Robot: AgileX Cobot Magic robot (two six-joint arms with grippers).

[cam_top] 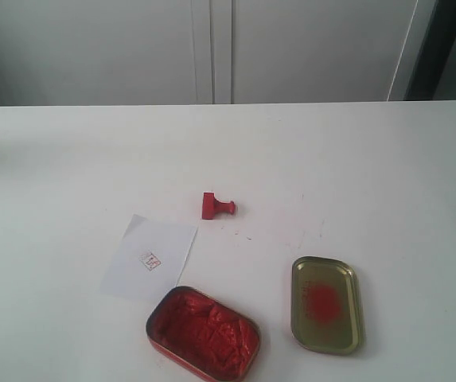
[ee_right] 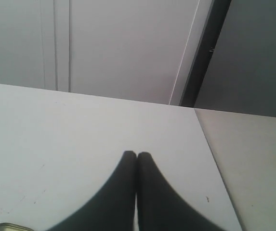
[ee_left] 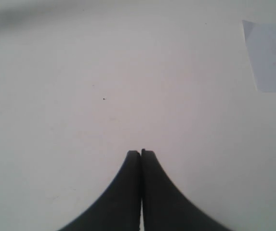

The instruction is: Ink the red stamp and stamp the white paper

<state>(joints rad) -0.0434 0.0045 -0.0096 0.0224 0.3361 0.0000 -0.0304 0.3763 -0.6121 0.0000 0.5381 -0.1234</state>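
Left tool: jaws clenched, tips touching, nothing between them, over bare tabletop. Right tool: jaws likewise clenched and empty.

Nearest in the exterior view stands the open ink tin, filled with lumpy red paste. The gold lid lies beside it, inside up, with a red smear. Its rim shows close beside the right tool.

The white paper lies flat just beyond the tin, ahead of the left tool's tips and well apart from them. It bears a small red imprint.

Farthest, the red stamp lies on its side near the paper's far corner, clear of both tools.
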